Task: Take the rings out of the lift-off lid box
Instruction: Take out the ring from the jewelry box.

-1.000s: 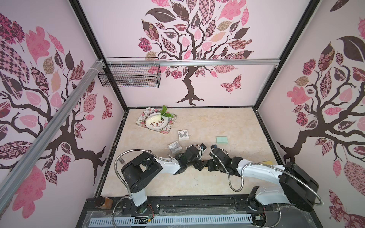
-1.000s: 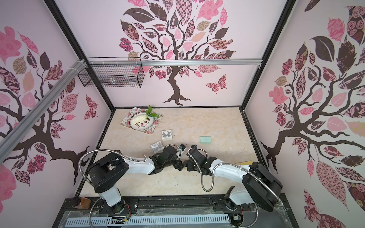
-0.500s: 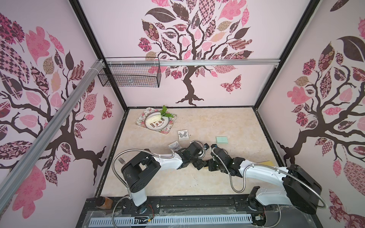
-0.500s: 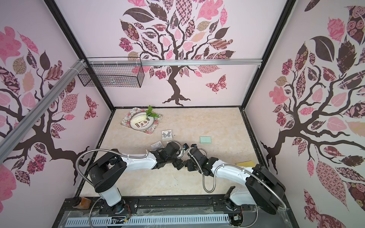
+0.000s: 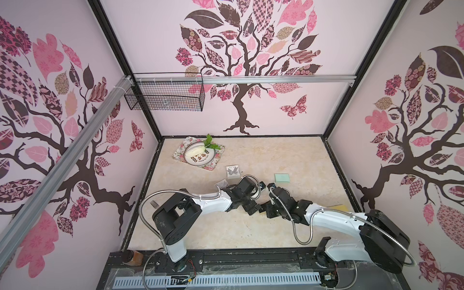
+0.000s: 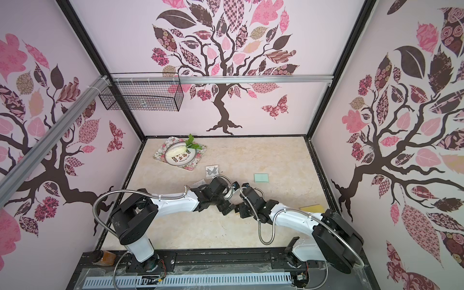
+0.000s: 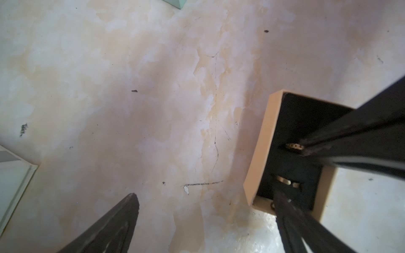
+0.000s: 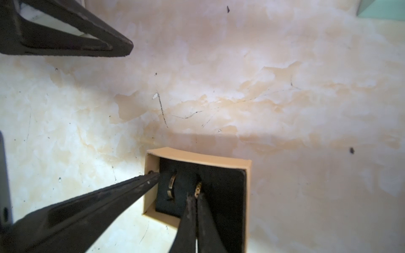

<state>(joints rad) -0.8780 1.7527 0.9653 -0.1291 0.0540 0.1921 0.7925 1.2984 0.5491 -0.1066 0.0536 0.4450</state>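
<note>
both arms have shifted only slightly over the last second, and the left arm (image 5: pixel 213 200) and right arm (image 5: pixel 336 221) now meet nose to nose in the middle of the table (image 5: pixel 288 155). that puts them over the open tan box (image 8: pixel 197 157), lid off, which the wrists hide in both top views. the left gripper (image 7: pixel 206 196) is spread wide, one finger (image 8: pixel 140 183) against the inside of the box wall, apparently steadying it. the right gripper (image 8: pixel 197 198) is pinched tight on a studded ring (image 8: pixel 198 188), low against the black insert (image 8: pixel 223 192). the pull looks begun, not finished. that ring stands on edge. so does a second ring (image 8: pixel 171 183), half sunk in its slit, its band running roughly along the right gripper's reach.
</note>
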